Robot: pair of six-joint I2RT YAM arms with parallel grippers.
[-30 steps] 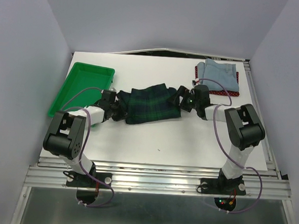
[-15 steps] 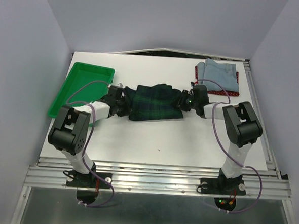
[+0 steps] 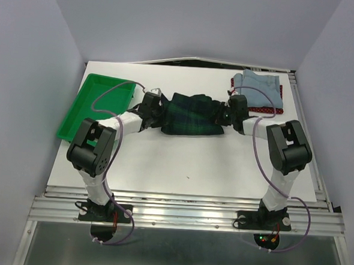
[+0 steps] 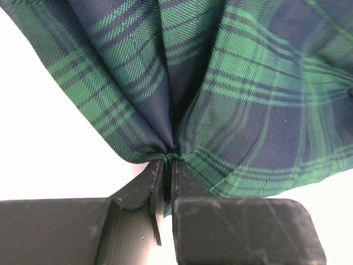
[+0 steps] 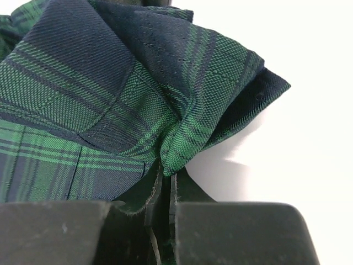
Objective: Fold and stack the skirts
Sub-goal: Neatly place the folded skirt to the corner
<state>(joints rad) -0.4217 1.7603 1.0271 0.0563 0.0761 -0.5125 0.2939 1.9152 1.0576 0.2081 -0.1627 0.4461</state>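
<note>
Folding was in hand — left gripper point(image 4: 167, 164) and right gripper point(image 5: 167, 175) each clamped an edge of the plaid skirt point(image 3: 190, 116); next it likely needed laying flat, edges matched.

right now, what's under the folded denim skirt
A red dotted skirt peeks out at the denim skirt's left, right and near edges; the rest of it is covered.

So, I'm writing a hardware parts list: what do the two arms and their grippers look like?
The left arm and right arm both have chunky black joint housings joined by white links, each trailing a loose lilac cable. The left gripper and right gripper end in flat matte-black fingers, slightly scuffed. Thin coloured wires show at the right arm's base.
</note>
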